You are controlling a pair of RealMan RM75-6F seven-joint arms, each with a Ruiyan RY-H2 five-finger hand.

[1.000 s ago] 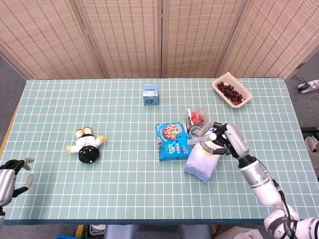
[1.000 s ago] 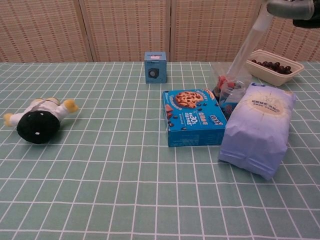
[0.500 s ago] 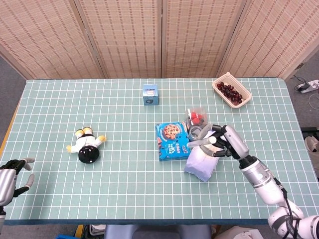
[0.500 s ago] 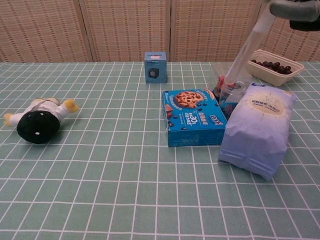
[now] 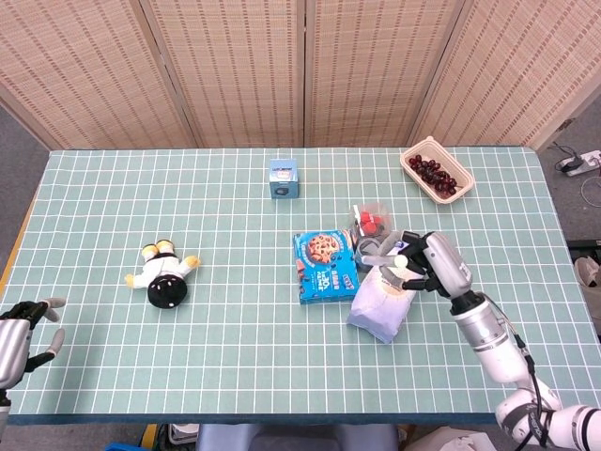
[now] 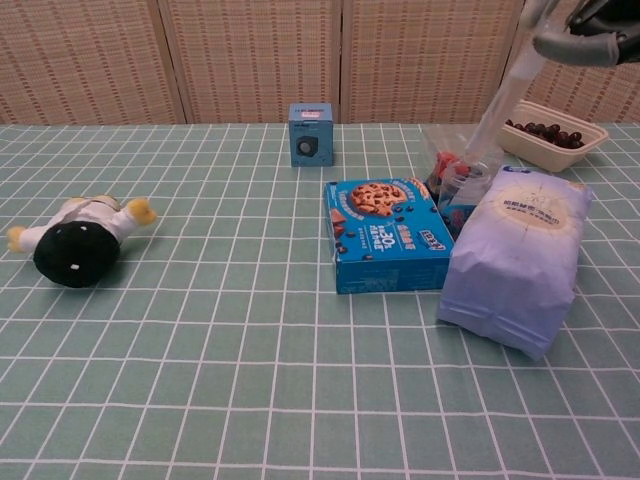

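My right hand (image 5: 427, 263) hovers over the top of a pale lavender bag (image 5: 378, 310) that lies right of a blue cookie box (image 5: 324, 266). In the chest view the right hand (image 6: 588, 30) shows at the top right corner. It pinches a clear tube near a clear plastic bag (image 6: 452, 170) with red pieces inside, standing behind the lavender bag (image 6: 520, 260). My left hand (image 5: 21, 334) hovers over the table's near left corner, fingers apart, holding nothing.
A black and white plush toy (image 5: 164, 279) lies on the left. A small blue box (image 5: 283, 178) stands at the back middle. A beige tray (image 5: 436, 170) of dark red fruit sits at the back right. Folding screens stand behind the table (image 5: 235, 366).
My right hand has shifted slightly down, tilting the clear tube. The left hand and the other things have not moved.
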